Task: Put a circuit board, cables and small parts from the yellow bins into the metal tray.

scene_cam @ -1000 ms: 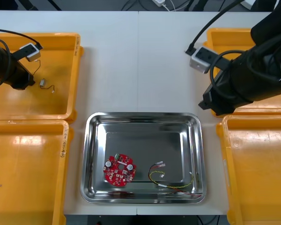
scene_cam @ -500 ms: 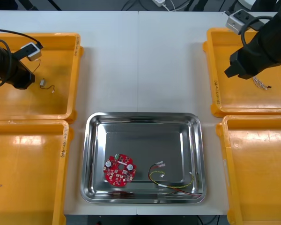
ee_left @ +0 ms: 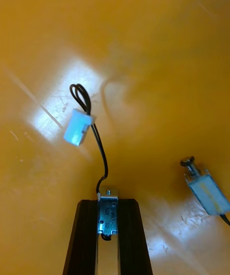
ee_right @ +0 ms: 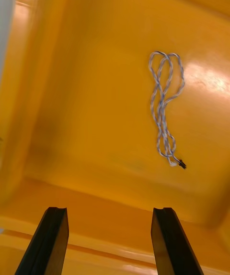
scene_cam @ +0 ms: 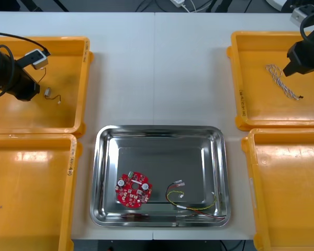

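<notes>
- Left gripper [ee_left: 109, 205], in the far left yellow bin [scene_cam: 68, 47], pinches a small metal part [ee_left: 108, 216]. The part's black cable [ee_left: 98, 152] trails beyond the fingertips to a white connector [ee_left: 77, 127].
- Twisted blue and white cable [scene_cam: 282, 81] lies in the far right yellow bin [scene_cam: 251, 104], at 8 o'clock from the right arm [scene_cam: 306, 55], running from 10 to 4 o'clock.
- Right gripper [ee_right: 109, 212] hangs spread and empty, short of the cable.

Circuit board [scene_cam: 133, 190] lies in the tray [scene_cam: 103, 175], left of a cable [scene_cam: 193, 208].

Left arm at left edge, left claw [ee_left: 108, 204] clamped on small metal part [ee_left: 108, 217]. Right arm far right, right claw [ee_right: 109, 211] fingers spread wide.
</notes>
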